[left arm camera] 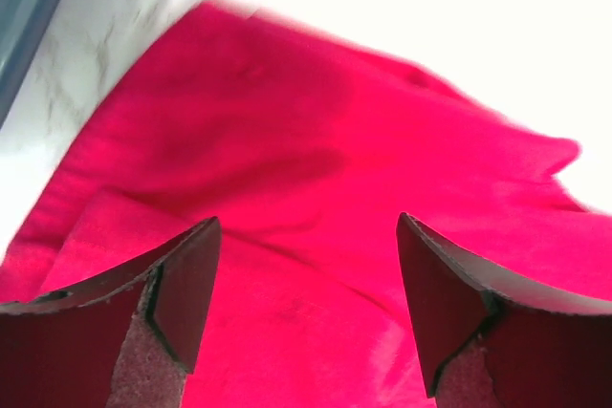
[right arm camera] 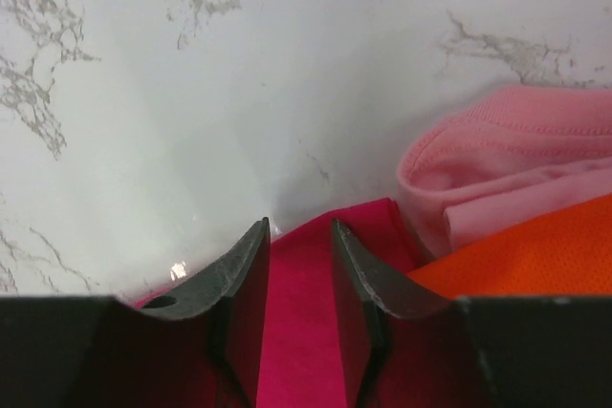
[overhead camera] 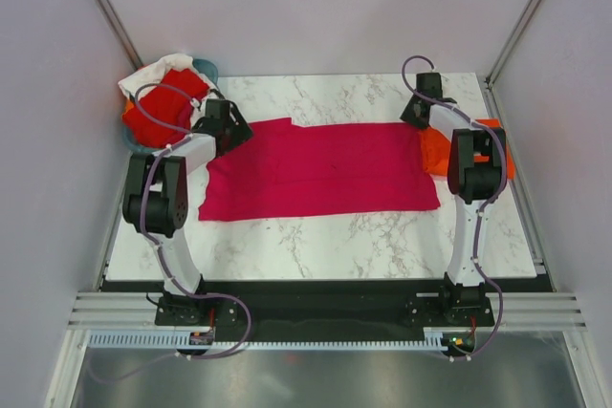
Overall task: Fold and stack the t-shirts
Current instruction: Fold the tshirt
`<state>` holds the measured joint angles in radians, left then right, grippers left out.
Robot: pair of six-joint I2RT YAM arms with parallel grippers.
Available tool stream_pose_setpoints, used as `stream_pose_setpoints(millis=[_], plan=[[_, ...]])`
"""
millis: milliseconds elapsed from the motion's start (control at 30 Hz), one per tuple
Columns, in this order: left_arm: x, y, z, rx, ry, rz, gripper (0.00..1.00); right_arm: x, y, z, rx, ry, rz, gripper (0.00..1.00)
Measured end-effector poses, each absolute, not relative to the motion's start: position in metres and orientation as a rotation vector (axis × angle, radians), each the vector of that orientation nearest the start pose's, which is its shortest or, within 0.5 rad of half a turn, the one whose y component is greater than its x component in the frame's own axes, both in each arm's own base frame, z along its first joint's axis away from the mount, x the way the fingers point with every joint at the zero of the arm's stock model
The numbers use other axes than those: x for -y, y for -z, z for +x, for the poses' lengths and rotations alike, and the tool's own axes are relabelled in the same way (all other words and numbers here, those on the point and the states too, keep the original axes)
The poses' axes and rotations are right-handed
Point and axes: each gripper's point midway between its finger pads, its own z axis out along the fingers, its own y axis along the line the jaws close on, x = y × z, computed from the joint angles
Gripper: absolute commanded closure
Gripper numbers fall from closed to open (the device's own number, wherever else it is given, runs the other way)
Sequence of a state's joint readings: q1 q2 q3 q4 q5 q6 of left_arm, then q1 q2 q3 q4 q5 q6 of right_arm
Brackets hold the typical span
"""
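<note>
A magenta-pink t-shirt (overhead camera: 320,169) lies spread flat in the middle of the marble table (overhead camera: 316,246). My left gripper (overhead camera: 228,127) is over its far left corner, wide open and empty, with magenta cloth (left arm camera: 306,140) below the jaws. My right gripper (overhead camera: 419,108) is at the far right corner. Its jaws stand a narrow gap apart with the shirt's edge (right arm camera: 298,312) between them, not pinched. An orange t-shirt (overhead camera: 435,152) lies at the right, partly behind the right arm, and also shows in the right wrist view (right arm camera: 535,255). Red (overhead camera: 158,107) and white (overhead camera: 143,78) shirts sit heaped at the far left.
A teal basket (overhead camera: 207,68) holds the red and white heap at the far left corner. A pale pink cloth (right arm camera: 507,155) lies against the orange shirt. Grey walls enclose the table on three sides. Bare marble shows along the near edge.
</note>
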<state>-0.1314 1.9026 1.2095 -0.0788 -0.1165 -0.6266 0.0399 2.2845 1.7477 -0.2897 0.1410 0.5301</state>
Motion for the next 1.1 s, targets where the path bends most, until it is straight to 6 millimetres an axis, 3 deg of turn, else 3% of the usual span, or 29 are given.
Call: stream_pose_setpoints(millis=[167, 300, 367, 500, 667, 833, 867, 1000, 1100], plan=[[0.083, -0.093, 0.511, -2.201, 0.242, -0.507, 0.15, -0.035, -0.033, 0.564, -2.326, -0.136, 0.592, 0.52], [0.1, -0.127, 0.554, -2.137, 0.281, -0.428, 0.14, -0.043, -0.038, 0.562, -2.331, -0.148, 0.553, 0.5], [0.105, -0.13, 0.57, -2.134, 0.288, -0.408, 0.16, -0.044, -0.038, 0.561, -2.333, -0.146, 0.544, 0.5], [0.109, -0.109, 0.589, -2.185, 0.273, -0.384, 0.2, -0.043, -0.036, 0.559, -2.339, -0.14, 0.541, 0.5], [0.111, -0.071, 0.583, -2.302, 0.25, -0.347, 0.21, -0.041, -0.035, 0.558, -2.344, -0.133, 0.537, 0.5], [0.121, -0.061, 0.573, -2.363, 0.283, -0.245, 0.22, -0.038, -0.034, 0.557, -2.344, -0.128, 0.543, 0.46], [0.122, -0.061, 0.573, -2.366, 0.285, -0.228, 0.25, -0.038, -0.033, 0.557, -2.345, -0.127, 0.543, 0.46], [0.131, -0.06, 0.569, -2.38, 0.3, -0.164, 0.55, -0.036, -0.031, 0.555, -2.351, -0.123, 0.549, 0.46], [0.133, -0.057, 0.566, -2.391, 0.293, -0.14, 0.58, -0.034, -0.031, 0.555, -2.349, -0.122, 0.552, 0.46]])
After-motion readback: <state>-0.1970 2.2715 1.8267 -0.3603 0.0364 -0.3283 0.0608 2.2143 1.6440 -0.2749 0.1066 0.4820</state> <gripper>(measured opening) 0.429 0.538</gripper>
